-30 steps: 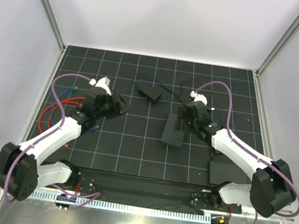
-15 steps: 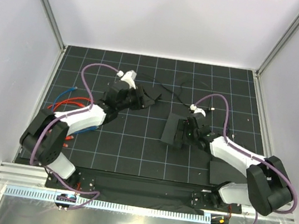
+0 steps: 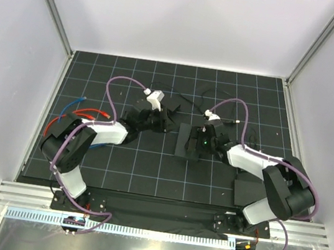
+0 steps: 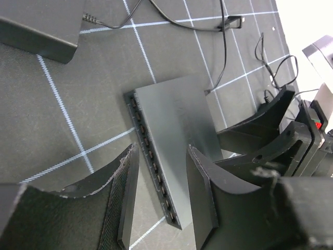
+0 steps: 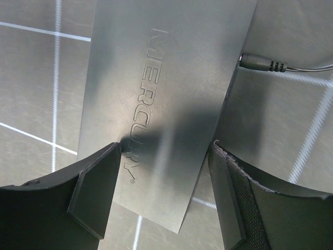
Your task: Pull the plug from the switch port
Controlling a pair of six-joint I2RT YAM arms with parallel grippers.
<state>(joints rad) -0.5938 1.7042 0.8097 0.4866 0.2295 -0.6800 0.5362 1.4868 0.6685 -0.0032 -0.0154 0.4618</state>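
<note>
The switch is a flat matte-black box lying mid-table. In the left wrist view the switch shows its row of sockets along the left edge. A black barrel plug with a thin cord sits in its side. My right gripper is open and straddles the near end of the switch; its right finger stands clear of the edge. My left gripper is open just above the socket edge's near corner. From above, the left gripper and the right gripper flank the switch.
A small black power brick with a thin black cord lies just behind the left gripper. Red and blue cables lie at the left of the mat. A thin flat black plate sits at the front right.
The left arm has swung right from the left of the mat to the switch, and its jaws have narrowed. The right gripper has moved left over the switch, which shifted slightly left.
</note>
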